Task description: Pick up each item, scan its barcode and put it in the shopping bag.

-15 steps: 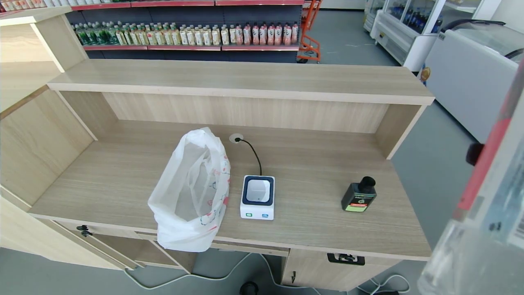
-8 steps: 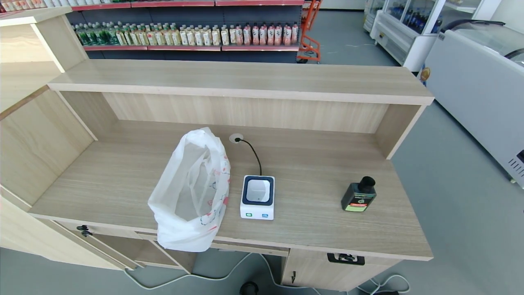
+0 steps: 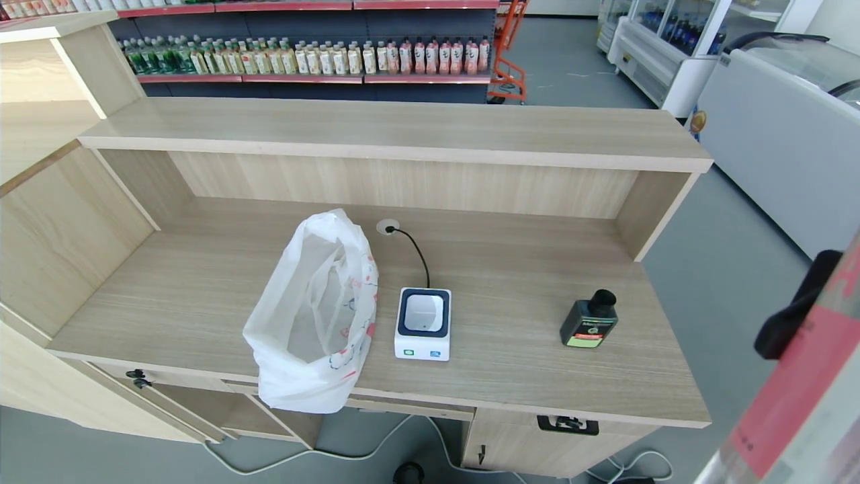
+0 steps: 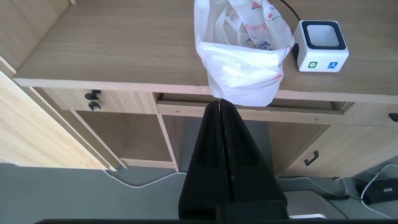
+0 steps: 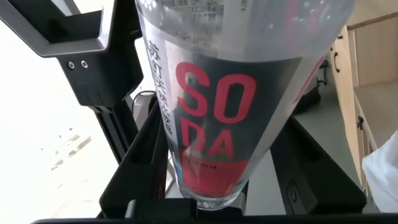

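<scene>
Head view: shopping bag open, upright at desk front edge, left of centre. Scanner just beside bag, not touching; cable runs toward back of desk. Dark bottle upright near right edge, well apart from scanner. Soda bottle off desk, beyond front right corner.
Left wrist view: left gripper fingers pressed together, empty, off desk in front of bag.
Right wrist view: right gripper clamped on soda bottle, fingers on either side of red label.

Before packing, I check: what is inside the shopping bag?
Inside the shopping bag no item shows through the open mouth; crumpled lower folds hide its bottom.
</scene>
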Controlling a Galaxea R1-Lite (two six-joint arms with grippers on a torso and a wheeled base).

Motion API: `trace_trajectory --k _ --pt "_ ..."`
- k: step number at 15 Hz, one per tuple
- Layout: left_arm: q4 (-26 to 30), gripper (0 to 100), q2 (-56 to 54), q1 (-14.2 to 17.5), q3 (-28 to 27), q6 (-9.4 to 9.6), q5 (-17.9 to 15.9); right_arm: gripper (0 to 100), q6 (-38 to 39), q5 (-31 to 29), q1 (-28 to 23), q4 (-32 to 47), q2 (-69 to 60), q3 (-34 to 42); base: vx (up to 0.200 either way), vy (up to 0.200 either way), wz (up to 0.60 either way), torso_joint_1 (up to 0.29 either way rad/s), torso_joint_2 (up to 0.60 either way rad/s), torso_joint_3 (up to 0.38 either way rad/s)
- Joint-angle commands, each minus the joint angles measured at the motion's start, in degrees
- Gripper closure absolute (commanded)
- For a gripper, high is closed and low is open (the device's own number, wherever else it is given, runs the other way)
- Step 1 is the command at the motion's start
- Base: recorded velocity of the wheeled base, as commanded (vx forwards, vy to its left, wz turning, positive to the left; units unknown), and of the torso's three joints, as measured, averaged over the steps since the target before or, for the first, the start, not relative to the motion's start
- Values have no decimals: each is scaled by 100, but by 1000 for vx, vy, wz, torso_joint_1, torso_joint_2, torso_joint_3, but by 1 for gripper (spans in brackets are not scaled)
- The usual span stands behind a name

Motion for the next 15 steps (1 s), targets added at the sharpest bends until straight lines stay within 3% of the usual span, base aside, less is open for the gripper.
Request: trace_trajectory --k 1,7,10,15 --pt "0 100 7 1 1 1 -6 100 3 -1 11 -6 29 52 0 0 0 0 0 0" --pt "0 100 -2 1 1 1 -6 100 73 -1 -33 -6 -270 192 0 0 0 0 0 0" --pt "0 100 -2 1 1 1 3 100 99 -1 -94 469 -824 184 0 0 0 0 0 0" --pt "0 100 -2 1 1 1 -6 100 99 -27 -481 715 -1008 271 0 0 0 0 0 0"
